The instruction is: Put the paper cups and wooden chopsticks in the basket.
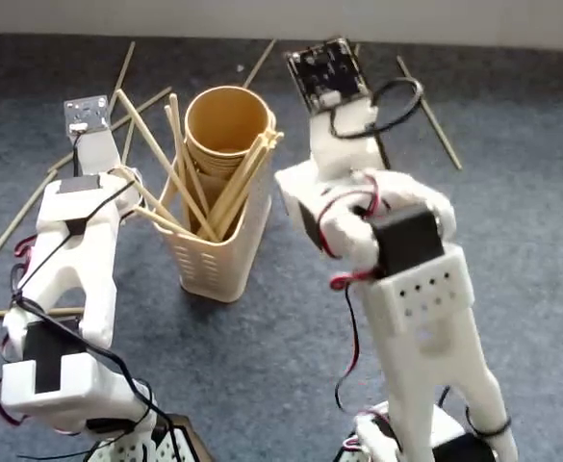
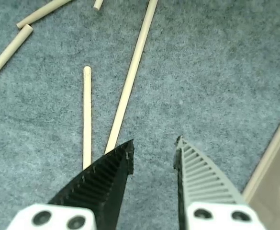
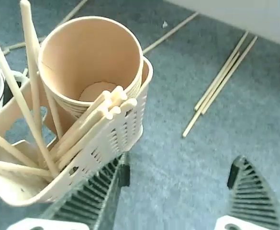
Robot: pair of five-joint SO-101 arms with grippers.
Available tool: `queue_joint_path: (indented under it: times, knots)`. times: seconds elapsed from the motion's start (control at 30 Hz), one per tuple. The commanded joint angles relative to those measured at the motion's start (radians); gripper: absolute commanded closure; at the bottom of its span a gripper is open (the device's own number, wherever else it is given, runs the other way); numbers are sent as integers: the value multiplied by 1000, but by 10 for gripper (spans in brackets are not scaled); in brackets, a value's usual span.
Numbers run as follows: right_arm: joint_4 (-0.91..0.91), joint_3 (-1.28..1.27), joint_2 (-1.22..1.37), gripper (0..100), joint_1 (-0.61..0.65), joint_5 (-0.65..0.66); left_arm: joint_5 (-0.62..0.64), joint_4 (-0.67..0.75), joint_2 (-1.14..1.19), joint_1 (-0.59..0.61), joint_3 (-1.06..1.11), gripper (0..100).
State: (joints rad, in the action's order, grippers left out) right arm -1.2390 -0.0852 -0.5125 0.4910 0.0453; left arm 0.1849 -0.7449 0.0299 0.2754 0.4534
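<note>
Two loose chopsticks (image 2: 86, 115) lie just ahead of the left gripper (image 2: 154, 143), whose jaws stand spread and empty. Close beside the right gripper (image 3: 178, 167) (also spread) sits the basket (image 3: 106, 148), holding stacked paper cups (image 3: 92, 57) and bundled chopsticks (image 3: 89, 124).

your counter (image 1: 262, 366) is covered in grey-blue carpet. the basket (image 1: 216, 268) stands upright on it, near the middle. loose chopsticks (image 1: 12, 231) lie flat to the basket's left, more behind it, and a single chopstick (image 1: 430, 115) far right.
</note>
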Motion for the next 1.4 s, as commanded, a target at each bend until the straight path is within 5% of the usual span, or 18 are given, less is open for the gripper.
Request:
queue_joint_path:
  times: [0.0, 0.2, 0.6, 0.7, 0.93, 1.07, 1.2, 1.37]
  knots:
    - [593, -684, -239, 683, 4, 103, -14, 12, -5, -12, -5, 825]
    - [1170, -1156, -323, 683, 24, 144, -14, 12, -5, -10, -8, 825]
    - [1199, -1109, -122, 683, -67, 144, -8, 6, -30, 39, -24, 825]
    - [1193, -1109, -197, 683, -68, 143, -11, -107, -101, 107, -117, 826]
    - [561, -980, -634, 684, -113, 146, -94, -388, -193, 208, -326, 826]
    - [262, -900, -869, 684, -298, 146, -222, -562, -160, 318, -481, 822]
    - [96, -912, -1059, 684, -518, 146, -394, -690, -74, 389, -544, 822]
    - [62, -1121, -1221, 684, -561, 147, -575, -829, 101, 371, -553, 822]
